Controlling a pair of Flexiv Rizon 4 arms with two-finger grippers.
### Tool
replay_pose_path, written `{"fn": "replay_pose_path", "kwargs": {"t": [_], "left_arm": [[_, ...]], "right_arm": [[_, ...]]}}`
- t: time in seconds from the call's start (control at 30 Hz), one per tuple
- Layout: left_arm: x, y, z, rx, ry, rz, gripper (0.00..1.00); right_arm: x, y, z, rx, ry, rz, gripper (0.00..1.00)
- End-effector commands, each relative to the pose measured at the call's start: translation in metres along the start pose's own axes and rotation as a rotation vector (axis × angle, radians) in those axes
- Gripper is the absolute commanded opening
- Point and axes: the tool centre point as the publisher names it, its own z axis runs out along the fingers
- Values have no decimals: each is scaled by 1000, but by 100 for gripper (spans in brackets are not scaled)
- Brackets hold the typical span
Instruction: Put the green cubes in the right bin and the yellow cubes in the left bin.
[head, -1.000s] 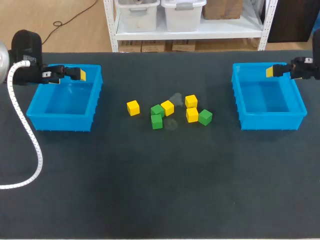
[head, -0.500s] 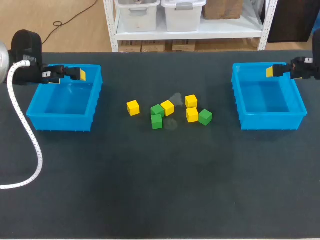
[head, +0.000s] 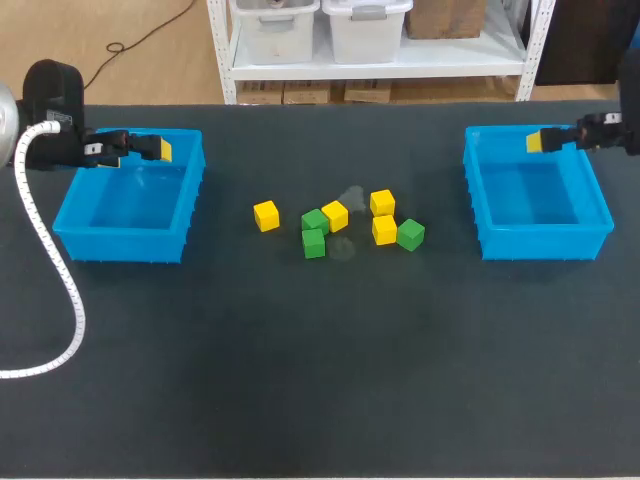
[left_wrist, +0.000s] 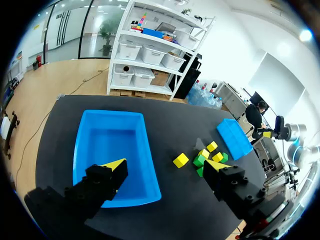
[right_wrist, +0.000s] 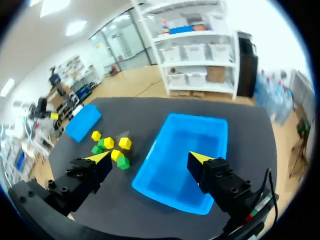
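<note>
Nothing is sorted yet: my left gripper over the left bin and right gripper over the right bin gape empty, with all seven cubes ahead on the counter.

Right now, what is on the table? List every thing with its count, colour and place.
yellow cubes: four, yellow, loose at the table's centre
green cubes: three, green, mixed among the yellow ones
left bin: one, blue, table's left, no cubes inside
right bin: one, blue, table's right, no cubes inside
table: one, dark
left tool: open, empty, over the left bin's far rim
right tool: open, empty, over the right bin's far rim
</note>
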Motion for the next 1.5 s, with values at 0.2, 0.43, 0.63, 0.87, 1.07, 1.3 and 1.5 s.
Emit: {"fn": "replay_pose_path", "kwargs": {"t": [0.2, 0.43, 0.63, 0.87, 1.07, 1.3, 1.5], "left_arm": [[0, 0, 0, 2, -1, 0, 100], [0, 0, 0, 2, -1, 0, 100], [0, 0, 0, 2, -1, 0, 100], [0, 0, 0, 2, -1, 0, 100], [0, 0, 0, 2, -1, 0, 100], [0, 0, 0, 2, -1, 0, 100], [0, 0, 0, 2, -1, 0, 100]], "right_arm": [[1, 55, -1, 67, 124, -323, 100], [13, 69, 28, 71, 175, -398, 100], [29, 78, 59, 58, 229, -432, 100], [41, 83, 88, 31, 321, -532, 100], [51, 81, 108, 41, 383, -598, 100], [60, 82, 121, 25, 430, -659, 100], [68, 83, 134, 2, 469, -701, 100]]}}
